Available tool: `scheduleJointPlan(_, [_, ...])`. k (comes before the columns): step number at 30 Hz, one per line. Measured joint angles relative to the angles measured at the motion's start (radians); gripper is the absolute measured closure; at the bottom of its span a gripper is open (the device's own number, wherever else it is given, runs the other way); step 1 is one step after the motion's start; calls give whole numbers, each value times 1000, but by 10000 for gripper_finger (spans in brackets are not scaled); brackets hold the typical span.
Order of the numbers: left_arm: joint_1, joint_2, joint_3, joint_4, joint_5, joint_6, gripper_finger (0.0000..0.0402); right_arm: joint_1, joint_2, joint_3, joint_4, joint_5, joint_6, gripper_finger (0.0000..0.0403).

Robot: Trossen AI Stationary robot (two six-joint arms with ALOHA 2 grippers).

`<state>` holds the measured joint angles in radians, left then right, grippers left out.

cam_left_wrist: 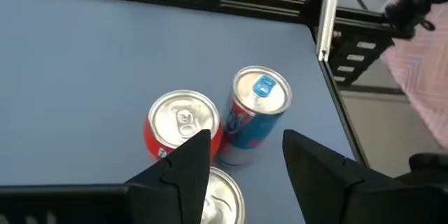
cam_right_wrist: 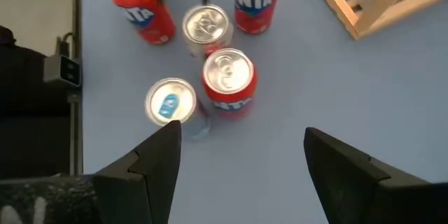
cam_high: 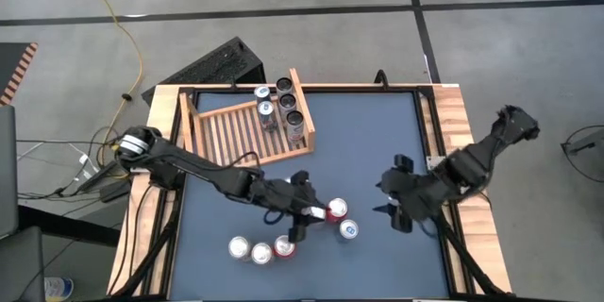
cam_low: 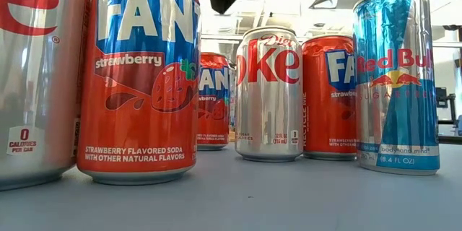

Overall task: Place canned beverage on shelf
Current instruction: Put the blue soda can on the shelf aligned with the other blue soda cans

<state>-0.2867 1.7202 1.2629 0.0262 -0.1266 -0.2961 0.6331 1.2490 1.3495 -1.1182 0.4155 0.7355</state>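
In the high view, the shelf [cam_high: 236,132] lies at about 11 o'clock on the dark tabletop [cam_high: 359,142]. Several cans [cam_high: 289,104] stand upright in a row against its 3 o'clock side board.

The left hand [cam_high: 311,212] reaches in toward the middle of the tabletop's 6 o'clock half. Its fingers [cam_left_wrist: 189,164] are spread apart and grasp nothing. Through its wrist camera, we see a silver can top [cam_left_wrist: 222,197] low between them, but we cannot tell whether they touch it. Just past the fingertips stand a red Fanta can [cam_high: 336,209] and, touching it at its 5 o'clock side, a blue Red Bull can [cam_high: 348,230].

Three more cans stand close together near the 6 o'clock edge, at about 8 o'clock from the left hand. They are a silver one [cam_high: 239,246], a second [cam_high: 261,254] and a red one [cam_high: 283,246].

The right hand [cam_high: 401,209] waits at about 4 o'clock over the tabletop, released, with its fingers [cam_right_wrist: 157,157] wide and nothing between them. From its wrist we look across bare tabletop at the Red Bull can, the loose cans beyond it, and a corner of the shelf.
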Motion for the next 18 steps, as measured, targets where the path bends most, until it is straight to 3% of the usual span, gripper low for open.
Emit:
scheduleJointPlan(8, [-9, 3, 0, 50, 71, 60, 235, 135, 16, 2, 9, 235, 77, 127])
scheduleJointPlan(18, [-62, 18, 0, 84, 69, 76, 235, 207, 230, -54, 112, 363, 195, 127])
